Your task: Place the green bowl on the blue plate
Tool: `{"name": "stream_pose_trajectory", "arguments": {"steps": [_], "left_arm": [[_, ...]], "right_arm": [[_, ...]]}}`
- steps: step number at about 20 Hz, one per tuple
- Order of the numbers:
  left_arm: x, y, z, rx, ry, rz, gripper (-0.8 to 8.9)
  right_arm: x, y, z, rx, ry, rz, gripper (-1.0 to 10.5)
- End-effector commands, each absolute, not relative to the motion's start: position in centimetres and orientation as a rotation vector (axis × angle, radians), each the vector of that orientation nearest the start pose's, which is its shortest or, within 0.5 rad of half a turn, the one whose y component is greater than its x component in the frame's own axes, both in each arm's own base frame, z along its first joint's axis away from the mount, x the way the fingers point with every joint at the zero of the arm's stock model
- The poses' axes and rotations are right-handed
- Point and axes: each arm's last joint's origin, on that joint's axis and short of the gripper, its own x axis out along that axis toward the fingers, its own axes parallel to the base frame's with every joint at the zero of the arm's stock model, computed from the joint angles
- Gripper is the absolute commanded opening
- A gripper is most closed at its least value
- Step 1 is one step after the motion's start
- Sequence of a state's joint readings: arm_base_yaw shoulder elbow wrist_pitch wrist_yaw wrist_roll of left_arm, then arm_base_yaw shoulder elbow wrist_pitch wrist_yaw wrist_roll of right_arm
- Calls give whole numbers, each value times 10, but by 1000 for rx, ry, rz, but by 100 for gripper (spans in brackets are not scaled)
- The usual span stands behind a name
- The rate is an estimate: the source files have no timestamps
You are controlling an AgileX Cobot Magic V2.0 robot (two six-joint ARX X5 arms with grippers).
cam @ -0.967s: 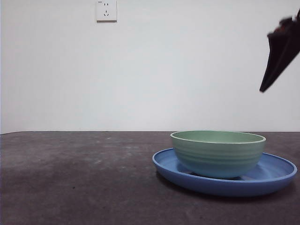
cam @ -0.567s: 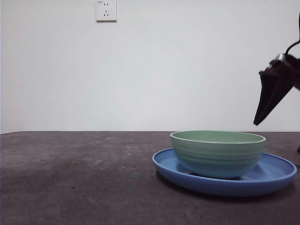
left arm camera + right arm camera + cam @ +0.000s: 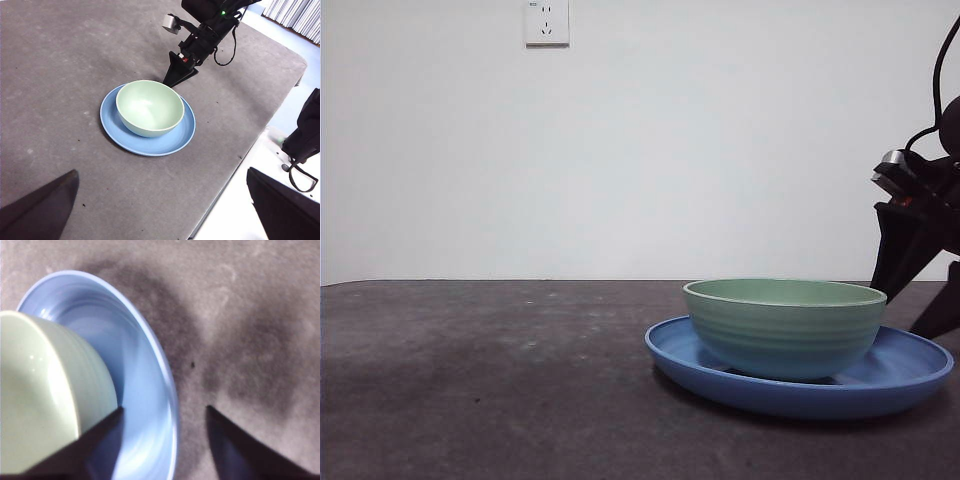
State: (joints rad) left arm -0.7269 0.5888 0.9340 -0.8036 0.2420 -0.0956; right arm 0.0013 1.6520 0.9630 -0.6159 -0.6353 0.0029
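Green bowl (image 3: 785,327), ridged and round, seated in glossy blue plate (image 3: 910,375), right tool (image 3: 162,412) closing astride plate rim, left tool (image 3: 162,187) spread wide.

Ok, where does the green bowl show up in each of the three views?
Front view: bowl right of centre, sitting on the blue plate.
Left wrist view: bowl near the middle, on the plate, the right gripper just beyond it.
Right wrist view: bowl at the left edge, cut off.
Shared landmark: the plate's rim around the bowl.

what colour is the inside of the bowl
Pale mint green, plain; the green bowl shows its inside best in the left wrist view.
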Motion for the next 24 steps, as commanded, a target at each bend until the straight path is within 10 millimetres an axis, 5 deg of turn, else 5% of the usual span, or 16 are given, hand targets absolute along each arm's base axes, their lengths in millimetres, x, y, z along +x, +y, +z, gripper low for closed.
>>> {"name": "stream_pose_trajectory", "arguments": {"steps": [1, 18, 24], "left_arm": [[68, -70, 351, 21, 493, -940, 566], [68, -70, 351, 21, 493, -940, 566], [67, -70, 350, 22, 493, -941, 566]], "right_arm": [[300, 21, 166, 396, 1248, 563, 160], [303, 21, 154, 430, 1297, 527, 14], [320, 26, 190, 409, 1261, 521, 14]]}}
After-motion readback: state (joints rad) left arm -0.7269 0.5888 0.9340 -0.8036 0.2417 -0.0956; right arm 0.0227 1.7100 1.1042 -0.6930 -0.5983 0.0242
